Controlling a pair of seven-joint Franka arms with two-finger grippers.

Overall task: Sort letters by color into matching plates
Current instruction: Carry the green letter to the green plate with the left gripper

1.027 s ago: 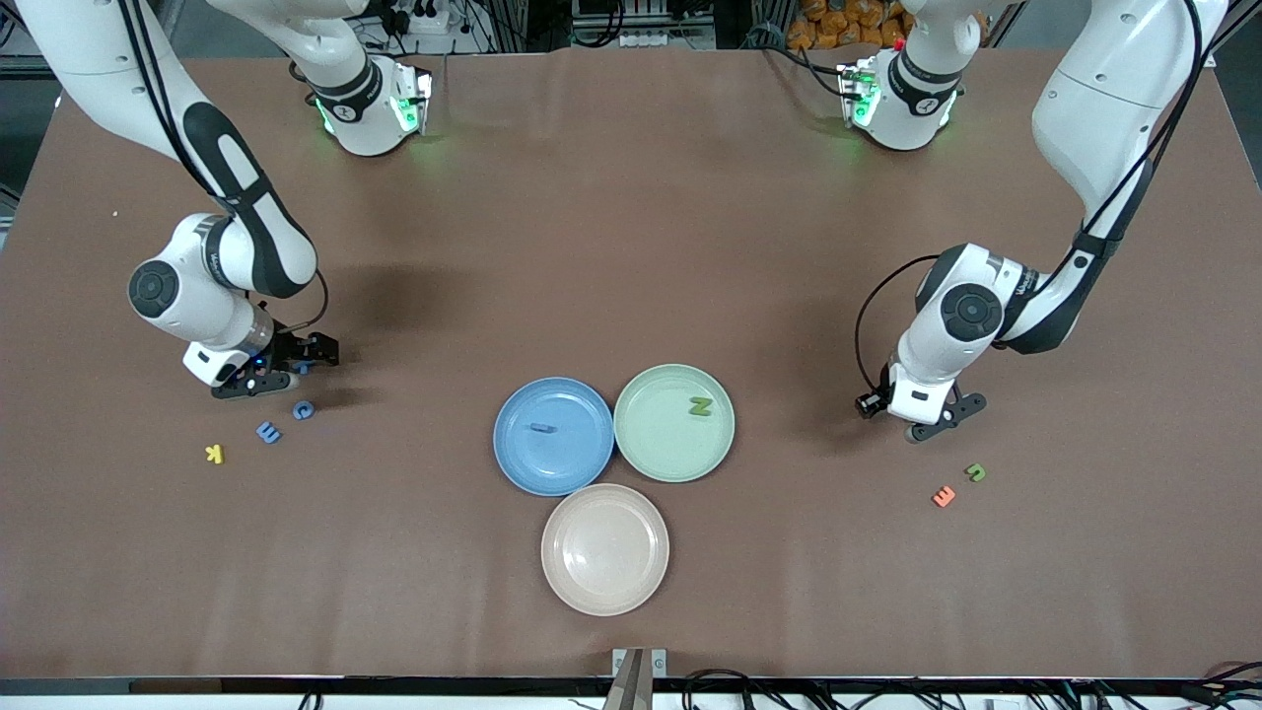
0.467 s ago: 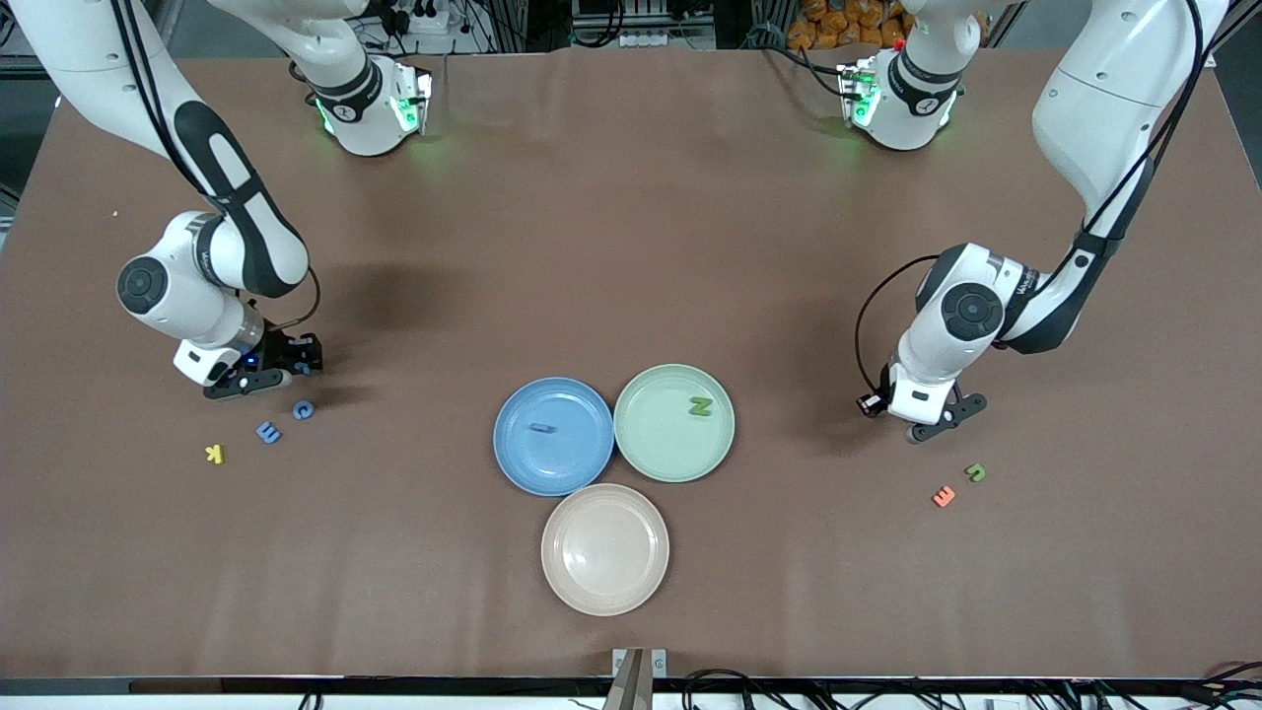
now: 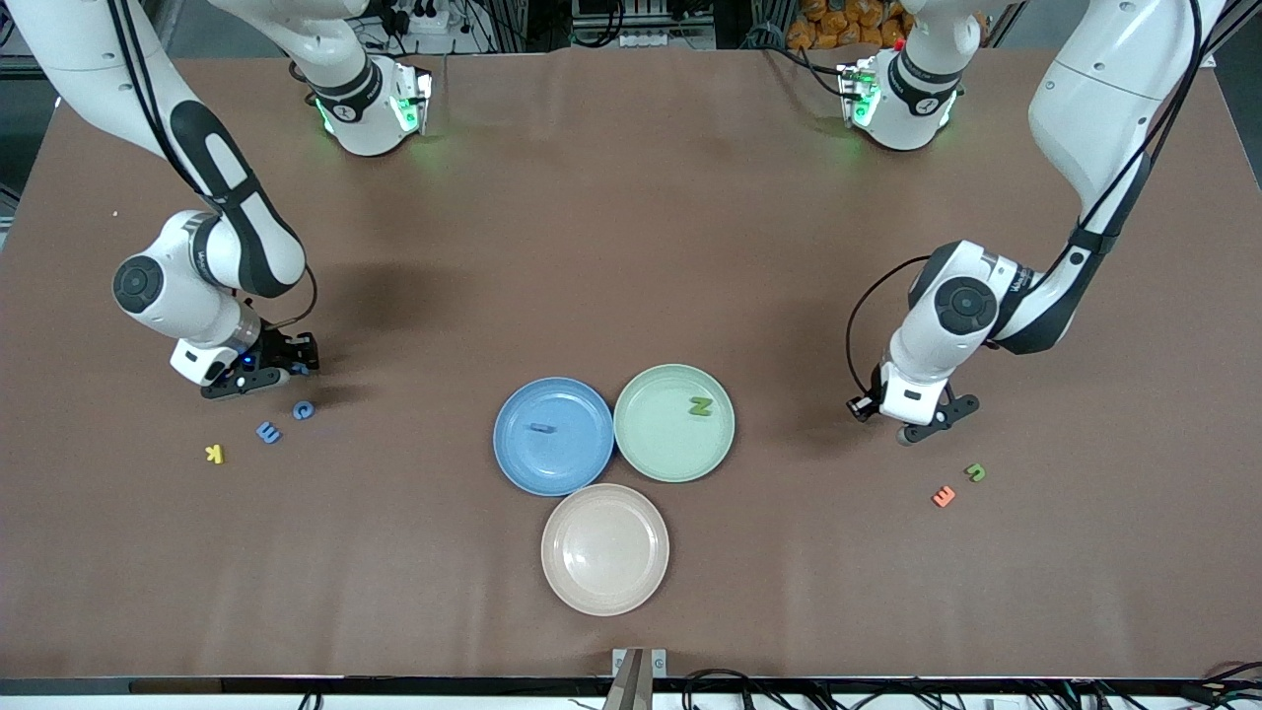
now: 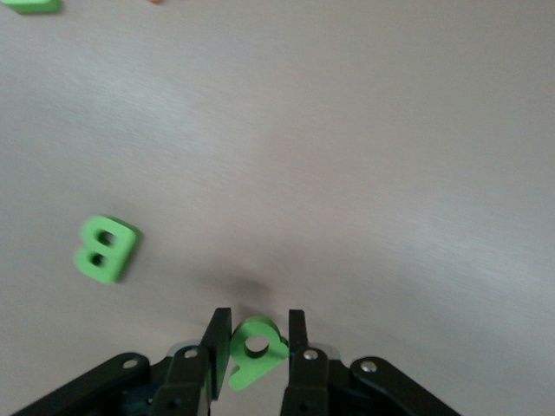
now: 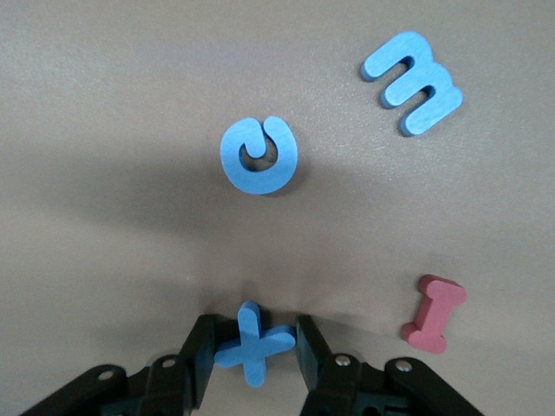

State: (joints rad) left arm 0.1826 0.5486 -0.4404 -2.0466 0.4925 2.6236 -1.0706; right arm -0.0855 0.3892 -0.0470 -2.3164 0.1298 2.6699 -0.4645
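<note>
My left gripper [image 4: 254, 325] is shut on a green letter [image 4: 253, 349] with a round hole, low over the table at the left arm's end [image 3: 925, 426]. My right gripper [image 5: 254, 334] is closing on a blue X letter [image 5: 256, 343], low at the right arm's end [image 3: 281, 370]. The blue plate [image 3: 572, 459] holds one blue letter [image 3: 540, 428]. In the pale green plate [image 3: 656, 444] lies a green N [image 3: 700, 406]. Nothing lies in the beige plate [image 3: 604, 548].
A blue C [image 3: 304, 409], a blue E [image 3: 268, 432] and a yellow K [image 3: 214, 454] lie by the right gripper, a red I [image 5: 434, 313] close to it. A green B [image 4: 106, 250] lies near the left gripper; an orange E [image 3: 944, 497] and another green letter [image 3: 975, 472] lie nearer the camera.
The right gripper has begun closing on the blue X and shifted a little toward the right arm's end. The left gripper has tightened on its green letter and drifted slightly toward the plates.
</note>
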